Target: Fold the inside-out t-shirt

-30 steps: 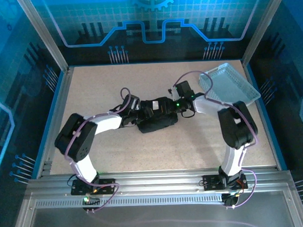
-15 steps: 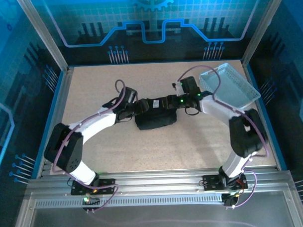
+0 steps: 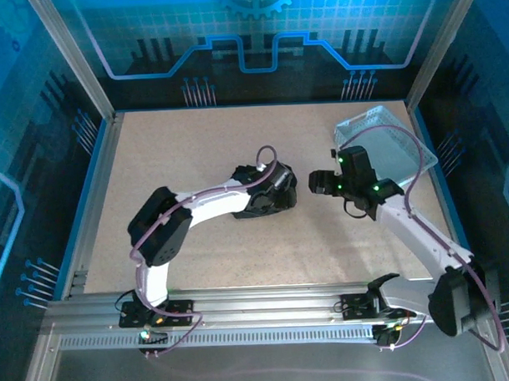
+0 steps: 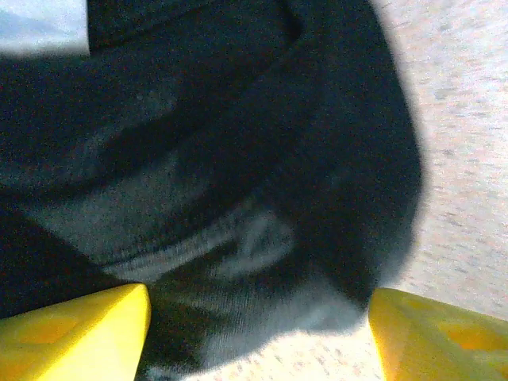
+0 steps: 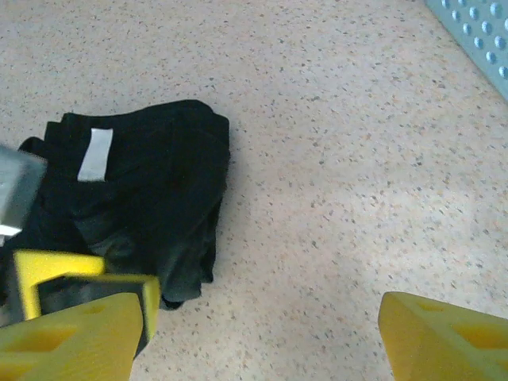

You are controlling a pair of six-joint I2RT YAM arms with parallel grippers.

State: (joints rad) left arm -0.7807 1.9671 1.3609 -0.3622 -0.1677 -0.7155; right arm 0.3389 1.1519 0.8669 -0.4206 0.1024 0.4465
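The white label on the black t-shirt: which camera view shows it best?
The right wrist view: the label lies whole and sharp on the bundled t-shirt. The left wrist view gives a blurred pale patch at its top corner, perhaps the label. From the top external view it is too small to tell.

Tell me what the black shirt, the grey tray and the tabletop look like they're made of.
T-shirt: soft knit fabric, likely cotton, matte; it slumps in folds, with a white label.
Tray: light grey plastic, probably moulded, smooth; regular round perforations.
Tabletop: hard beige speckled sheet, maybe laminate or composite; matte, faint sheen.
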